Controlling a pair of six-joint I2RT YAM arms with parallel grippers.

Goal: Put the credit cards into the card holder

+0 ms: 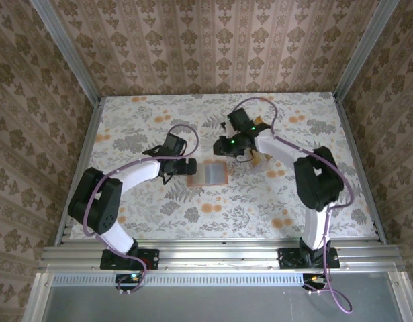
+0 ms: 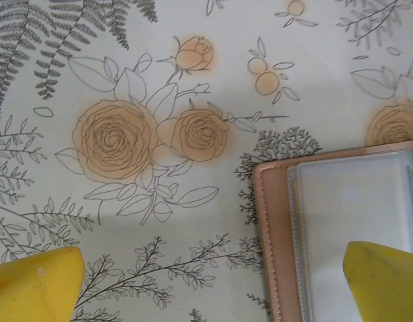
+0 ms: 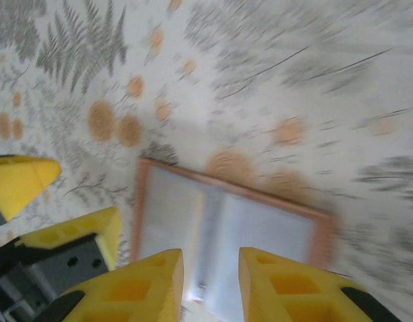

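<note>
Left gripper (image 2: 209,288) stands wide open at the left edge of the card holder (image 2: 327,221), one fingertip over its clear pocket, the other over bare floral tablecloth (image 2: 125,235). Right gripper (image 3: 211,282) hovers by the holder's far edge, fingers narrowly parted, nothing visible between them. Opened flat, the holder shows a stitched pink border, with open cloth left of it.

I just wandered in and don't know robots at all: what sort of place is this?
Probably a small robot test booth, dressed like a home: a left arm and right arm bolted to a metal rail, wallpapered walls around a flowered table, with an open card holder on it.
</note>
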